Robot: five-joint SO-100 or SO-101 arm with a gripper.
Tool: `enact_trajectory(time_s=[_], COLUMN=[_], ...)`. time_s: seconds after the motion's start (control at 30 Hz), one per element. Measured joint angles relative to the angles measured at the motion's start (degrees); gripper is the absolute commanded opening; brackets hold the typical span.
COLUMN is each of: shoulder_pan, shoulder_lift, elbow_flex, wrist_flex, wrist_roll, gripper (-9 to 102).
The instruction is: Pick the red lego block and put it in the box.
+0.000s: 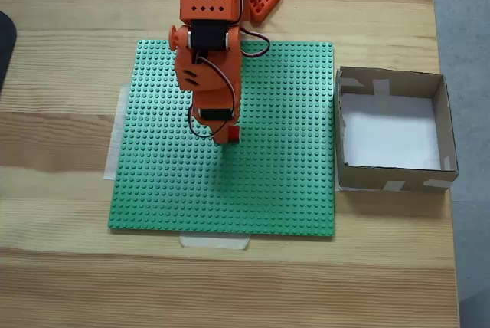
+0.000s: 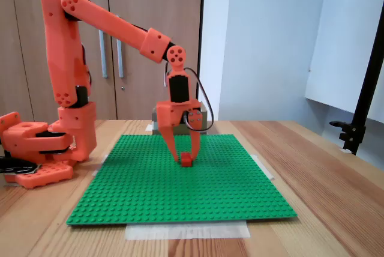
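The red lego block (image 2: 186, 160) sits on the green studded baseplate (image 2: 150, 191), near its middle. My orange gripper (image 2: 186, 157) points straight down over it, its two fingers part open around the block's sides. From above, the gripper (image 1: 228, 136) covers nearly all of the block, leaving a red corner (image 1: 234, 134) visible. The box (image 1: 341, 132), brown cardboard with a white bottom, stands to the right of the baseplate in the top-down fixed view and holds nothing.
The baseplate (image 1: 291, 190) is taped to a wooden table. The arm's base (image 2: 36, 149) stands at the plate's far edge in the top-down view. A black stand (image 2: 360, 113) rises at the right of the side view.
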Motion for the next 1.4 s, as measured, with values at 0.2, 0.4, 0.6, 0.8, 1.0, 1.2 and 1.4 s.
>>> enact_trajectory(time_s=[0.2,0.4,0.6,0.8,1.0,1.2,1.4], shoulder_pan=[0.0,0.0,0.0,0.0,0.0,-0.5,-2.5], shoulder_lift=[0.0,0.0,0.0,0.0,0.0,0.0,0.0], elbow_flex=[0.0,0.0,-0.2,-1.3,-5.8,-11.8,-17.5], wrist_flex=[-0.9,-1.0,-0.5,2.1,5.8,10.3,15.1], wrist_roll=[-0.5,-0.5,-0.5,-0.6,0.9,2.7,4.3], gripper=[9,7,6,6,6,6,6])
